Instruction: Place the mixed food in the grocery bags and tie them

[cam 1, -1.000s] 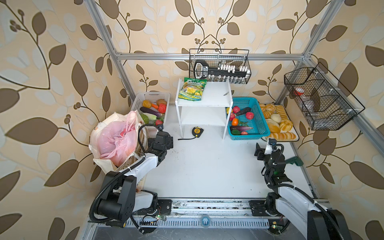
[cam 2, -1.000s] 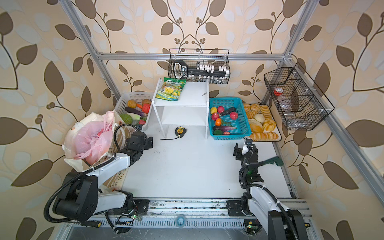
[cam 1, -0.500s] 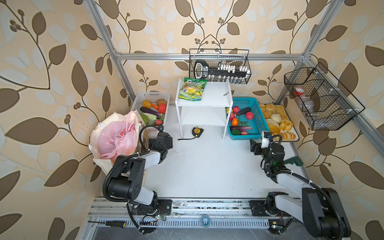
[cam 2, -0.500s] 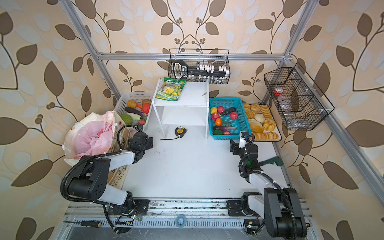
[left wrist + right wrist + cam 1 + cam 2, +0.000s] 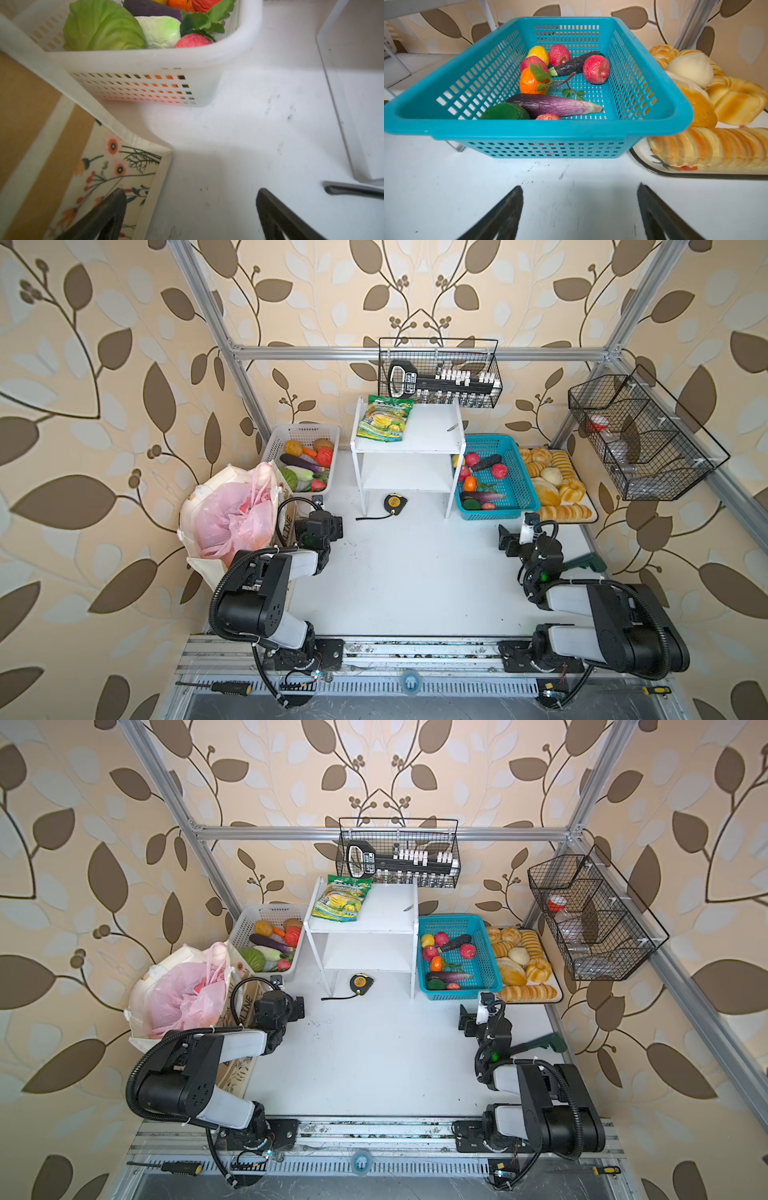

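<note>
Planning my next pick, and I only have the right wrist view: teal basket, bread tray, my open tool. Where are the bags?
Observer: The cream tote stands at the left edge of the table, beside the white basket.
Operator: And the pink bag?
Observer: The pink bag sits bulging in the tote's mouth; I cannot tell whether it is tied.
Operator: Is the left tool busy?
Observer: No. The left tool is open and empty, beside the tote's corner.
</note>
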`<state>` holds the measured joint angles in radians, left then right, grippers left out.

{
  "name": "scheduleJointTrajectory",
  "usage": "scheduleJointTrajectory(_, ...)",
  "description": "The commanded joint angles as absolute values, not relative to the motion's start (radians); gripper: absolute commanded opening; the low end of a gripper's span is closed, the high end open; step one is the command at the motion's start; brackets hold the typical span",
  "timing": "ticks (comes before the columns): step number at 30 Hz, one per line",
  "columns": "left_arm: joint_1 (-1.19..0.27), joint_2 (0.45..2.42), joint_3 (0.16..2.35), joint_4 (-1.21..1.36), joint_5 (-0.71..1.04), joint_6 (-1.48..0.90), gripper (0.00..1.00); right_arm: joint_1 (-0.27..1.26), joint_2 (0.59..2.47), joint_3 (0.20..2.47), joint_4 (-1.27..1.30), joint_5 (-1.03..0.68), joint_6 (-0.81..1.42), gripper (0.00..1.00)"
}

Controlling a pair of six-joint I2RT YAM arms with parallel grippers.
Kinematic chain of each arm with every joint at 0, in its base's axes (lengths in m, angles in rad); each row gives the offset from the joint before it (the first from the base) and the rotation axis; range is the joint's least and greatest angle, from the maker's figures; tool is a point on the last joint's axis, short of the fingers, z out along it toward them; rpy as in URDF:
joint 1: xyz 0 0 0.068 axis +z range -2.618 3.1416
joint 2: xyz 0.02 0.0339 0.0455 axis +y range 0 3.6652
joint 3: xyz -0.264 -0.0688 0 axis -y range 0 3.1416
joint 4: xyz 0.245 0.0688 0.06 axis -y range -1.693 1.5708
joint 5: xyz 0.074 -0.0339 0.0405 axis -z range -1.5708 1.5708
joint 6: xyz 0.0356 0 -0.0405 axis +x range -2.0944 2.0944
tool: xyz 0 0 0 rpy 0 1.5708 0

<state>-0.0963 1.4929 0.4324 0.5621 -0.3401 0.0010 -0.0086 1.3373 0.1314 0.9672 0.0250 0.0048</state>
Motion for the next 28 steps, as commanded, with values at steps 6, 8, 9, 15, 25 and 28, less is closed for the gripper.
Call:
scheduleJointTrajectory(6,-0.024,1.526,0.354,0.857,-0.257,-0.022,0.99,0.024,1.342,0.179,1.006,0.135,0.015,1.0)
scheduleJointTrajectory(8,-0.012,1.502,0.373,0.776,-0.234,-0.035,0.99,0.03,1.343,0.178,1.012,0.145,0.013,1.0)
scheduleJointTrajectory(9,-0.01,1.496,0.386,0.737,-0.231,-0.04,0.99,0.031,1.344,0.178,1.012,0.146,0.013,1.0)
scheduleJointTrajectory(15,0.003,1.504,0.392,0.742,-0.229,-0.051,0.99,0.029,1.343,0.178,1.011,0.141,0.013,1.0)
scheduleJointTrajectory(25,0.003,1.497,0.387,0.742,-0.228,-0.051,0.99,0.025,1.347,0.182,1.006,0.131,0.015,1.0)
scheduleJointTrajectory(28,0.002,1.497,0.385,0.742,-0.228,-0.051,0.99,0.026,1.344,0.179,1.008,0.131,0.013,1.0)
